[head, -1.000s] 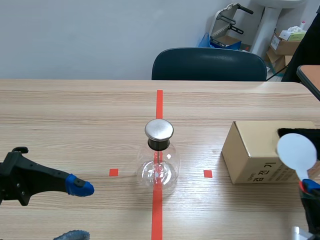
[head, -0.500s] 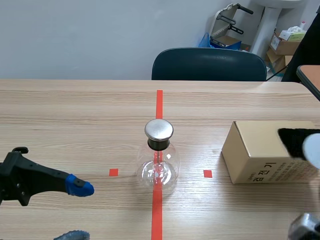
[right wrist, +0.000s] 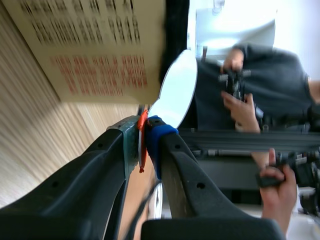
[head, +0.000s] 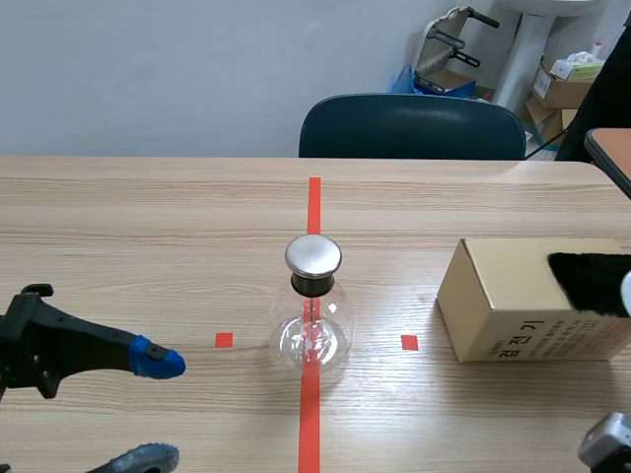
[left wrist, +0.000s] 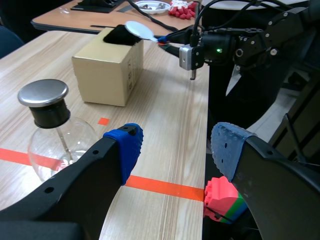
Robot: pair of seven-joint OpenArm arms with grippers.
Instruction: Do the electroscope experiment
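The electroscope, a round glass flask point(head: 312, 330) with a metal cap point(head: 314, 254), stands on the red line at mid-table; it also shows as the flask point(left wrist: 55, 142) ahead of my left gripper. My left gripper point(head: 153, 412) point(left wrist: 175, 150) hangs open and empty left of the flask. My right gripper point(right wrist: 145, 131) is shut on the orange handle of a white paddle point(right wrist: 175, 90) point(left wrist: 141, 30). The paddle's disc lies against the black fur point(right wrist: 176, 30) point(head: 592, 281) on the cardboard box point(head: 523, 305) point(left wrist: 107, 67). In the scene view only a grey part of the right arm point(head: 606, 440) shows.
A dark chair point(head: 412, 126) stands behind the table's far edge. A pink and green block point(left wrist: 222, 197) lies beyond the table's edge by my left fingers. A person's hands point(right wrist: 242, 102) show past the paddle. Boxes point(head: 567, 84) sit at the back right.
My right gripper has carried the white paddle to the right, out of the scene view, up against the black fur on the box. My left gripper has barely shifted.
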